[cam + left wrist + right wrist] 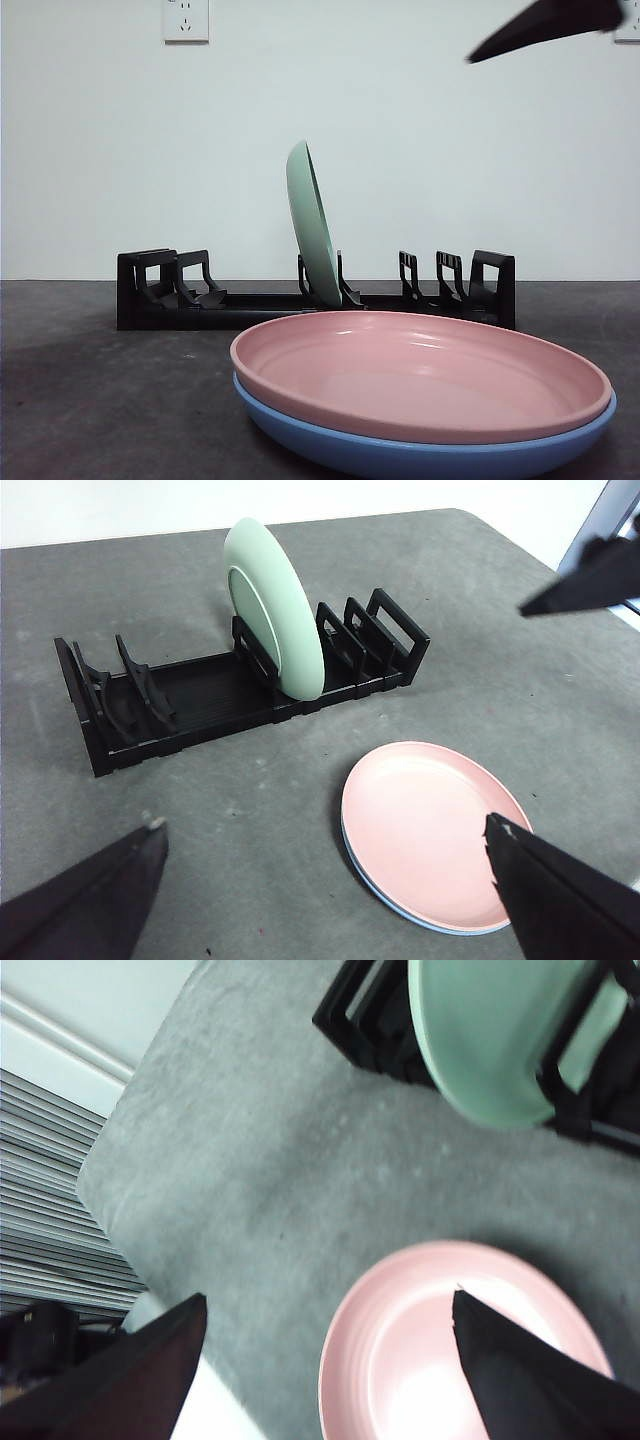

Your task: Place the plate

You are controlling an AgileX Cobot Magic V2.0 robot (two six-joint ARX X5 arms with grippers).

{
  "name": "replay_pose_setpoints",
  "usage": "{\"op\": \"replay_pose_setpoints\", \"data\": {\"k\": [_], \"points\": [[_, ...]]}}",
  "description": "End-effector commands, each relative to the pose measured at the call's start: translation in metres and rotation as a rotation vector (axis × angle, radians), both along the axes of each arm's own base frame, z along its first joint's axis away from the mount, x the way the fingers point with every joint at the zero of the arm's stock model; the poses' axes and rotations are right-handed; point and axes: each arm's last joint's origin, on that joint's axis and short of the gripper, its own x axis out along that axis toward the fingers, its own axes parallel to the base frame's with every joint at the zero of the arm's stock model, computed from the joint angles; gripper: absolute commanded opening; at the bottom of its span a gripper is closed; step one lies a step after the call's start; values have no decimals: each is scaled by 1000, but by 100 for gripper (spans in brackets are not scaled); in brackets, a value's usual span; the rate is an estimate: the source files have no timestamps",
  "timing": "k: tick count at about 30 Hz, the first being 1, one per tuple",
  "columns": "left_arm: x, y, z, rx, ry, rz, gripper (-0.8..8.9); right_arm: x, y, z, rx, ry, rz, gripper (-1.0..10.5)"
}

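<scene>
While green plate [313, 225] fills rack [150, 290], pink plate [420, 372] tops blue plate [400, 458].

Looked like a lab / test rig, not a home kitchen: bare white wall [420, 150] w/ a socket [186, 19], plain grey bench [250, 810], a dish rack [200, 695] and plates staged alone, window blinds [45, 1210] at the bench's edge.
</scene>
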Motion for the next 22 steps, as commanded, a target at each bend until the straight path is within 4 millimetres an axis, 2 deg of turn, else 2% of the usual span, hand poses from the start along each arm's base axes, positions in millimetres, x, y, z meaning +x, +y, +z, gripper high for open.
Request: {"op": "replay_pose_setpoints", "data": {"k": [1,5,12,17,22], "points": [[-2,1,6,-5,-27,-6,499,28,16,8,0,-10,16,389],[-2,1,5,-5,-26,-6,500,63,38,14,-9,-19,39,389],[-2,1,5,-1,-20,-6,499,109,73,11,-64,-66,45,389],[-2,1,5,-1,-19,-6,500,137,88,-3,-73,-77,38,389],[-2,1,4,4,-11,-6,500,161,100,-30,-66,-86,35,388]]}}
